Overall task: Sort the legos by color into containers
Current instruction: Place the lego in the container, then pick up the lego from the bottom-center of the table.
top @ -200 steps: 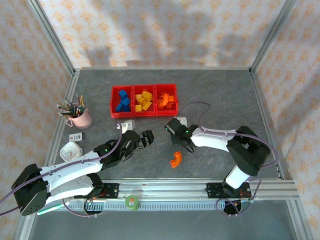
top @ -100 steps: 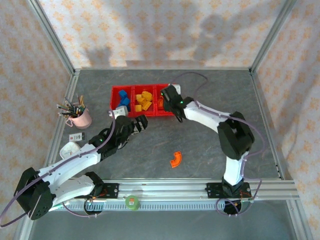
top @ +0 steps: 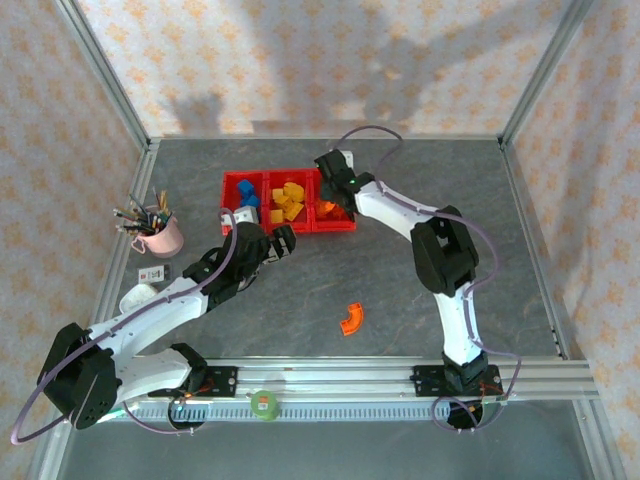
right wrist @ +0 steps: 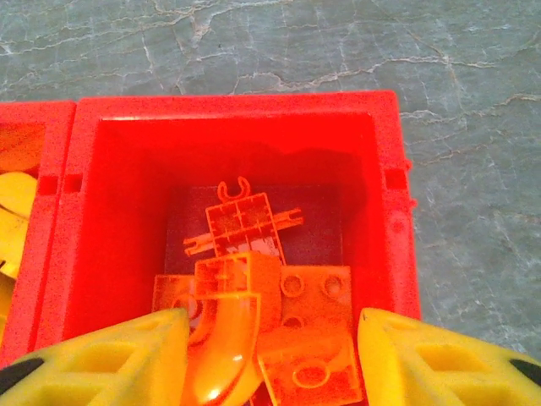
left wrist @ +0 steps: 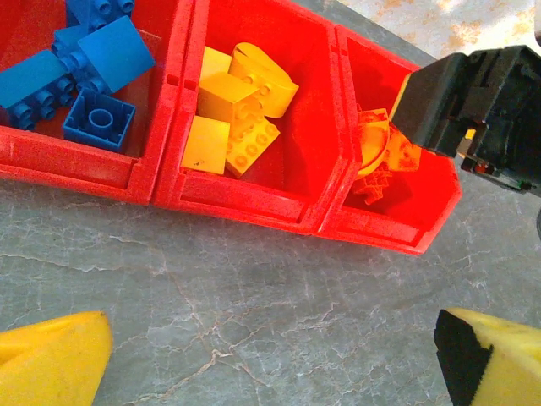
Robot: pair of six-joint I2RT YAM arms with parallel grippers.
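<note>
Our right tool [right wrist: 270, 326] has just parted, dropping a curved orange plastic brick [right wrist: 226, 334] into the red translucent tray [right wrist: 228, 106]; one orange arch [top: 351, 319] remains.

Containers [top: 340, 227] sit mid-counter [top: 300, 290], legos [top: 288, 200] in every bin; one curved lego [top: 351, 318] lies in front (well apart), cup [top: 158, 238] off left.

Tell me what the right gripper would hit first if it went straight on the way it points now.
The right gripper points down into the red end bin. First contact would likely be the orange curved piece between its fingers, lying on the other orange pieces; depth is unclear.
</note>
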